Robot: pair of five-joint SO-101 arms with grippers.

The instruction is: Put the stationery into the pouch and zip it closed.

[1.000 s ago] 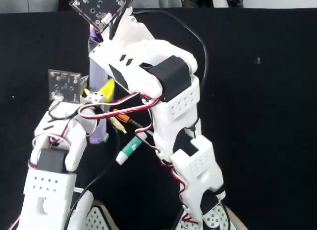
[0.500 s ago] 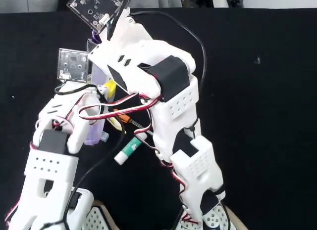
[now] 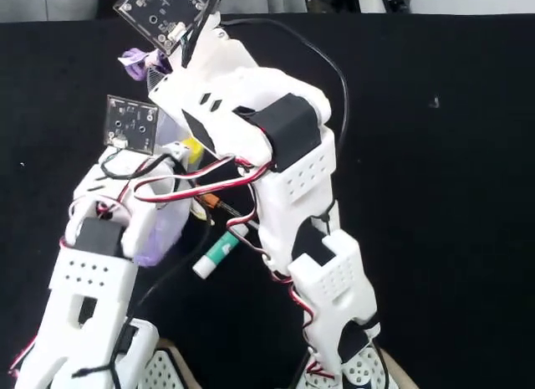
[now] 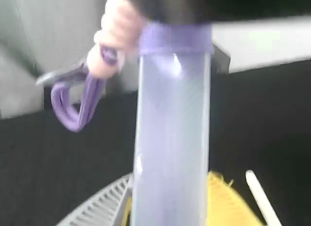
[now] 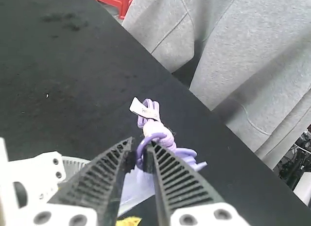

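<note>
Black table (image 3: 435,155) under both arms. Logged pouch (image 3: 155,234) tilted between them, zip pull (image 5: 146,138) pinched in closed right hand (image 5: 141,160). Cannot tell grip of left hand (image 3: 171,165), close beside pouch body.

Risks: could drag pouch loose if pull tugged without firm counter-hold; could zip shut with stationery outside.

Counted: one pouch; one green-tipped marker (image 3: 213,253); one orange-tipped pen (image 3: 205,201), both outside pouch under right arm; one yellow object (image 4: 228,201), kind unclear.
</note>
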